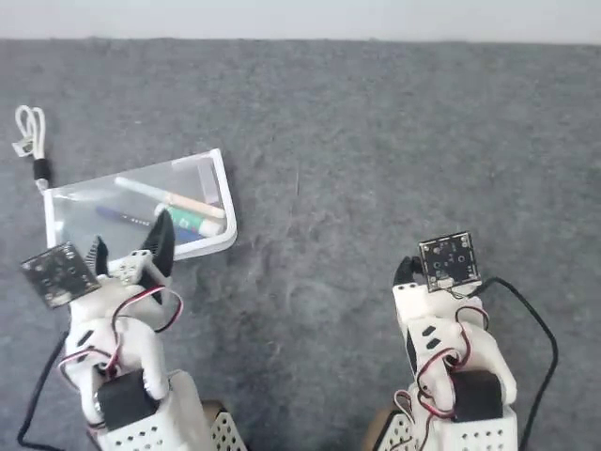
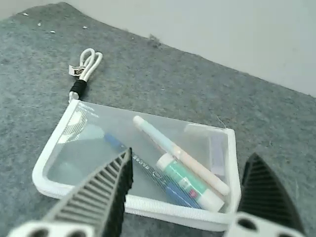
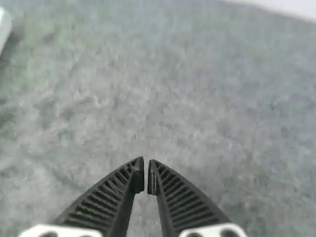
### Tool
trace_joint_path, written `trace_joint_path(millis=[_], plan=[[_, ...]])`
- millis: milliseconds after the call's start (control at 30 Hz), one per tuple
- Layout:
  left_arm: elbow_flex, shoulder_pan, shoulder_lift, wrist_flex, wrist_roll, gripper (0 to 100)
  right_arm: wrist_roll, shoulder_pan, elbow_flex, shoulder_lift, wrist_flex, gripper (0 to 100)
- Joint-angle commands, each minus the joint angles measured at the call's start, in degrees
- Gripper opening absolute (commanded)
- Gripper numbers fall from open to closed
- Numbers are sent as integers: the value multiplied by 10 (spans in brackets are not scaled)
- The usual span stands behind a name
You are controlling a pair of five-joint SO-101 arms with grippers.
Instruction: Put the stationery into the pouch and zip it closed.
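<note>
Spread wide, the left tool (image 1: 131, 240) hangs just over the near edge of the pouch (image 1: 221, 188). Its black fingers (image 2: 111, 182) cover part of that edge and hold nothing. Just beside the pouch's far corner lies a white cord loop (image 2: 85, 71) with a black end. Inside the clear, white-edged pouch I can see a pale pen (image 1: 169, 195), a green-and-white stick (image 1: 199, 224) and a blue pen (image 1: 120, 215), all lying flat; whether the zip is drawn I cannot tell. Grey felt covers the worktop (image 1: 376, 141), with a pale wall beyond the pouch. Well to the side of the pouch, the right tool (image 3: 146, 162) points down at the felt, its fingers pressed together on nothing.
</note>
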Motion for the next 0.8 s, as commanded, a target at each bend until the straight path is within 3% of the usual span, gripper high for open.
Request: trace_joint_path(millis=[0, 267, 467, 767], plan=[[19, 37, -12, -20, -3, 333, -5, 8, 19, -7, 3, 9], [65, 75, -12, -23, -35, 221, -8, 8, 88, -7, 51, 9], [87, 74, -12, -20, -104, 220, -9, 8, 132, -6, 54, 9], [124, 73, -10, -12, -113, 219, -5, 6, 131, -6, 64, 9]])
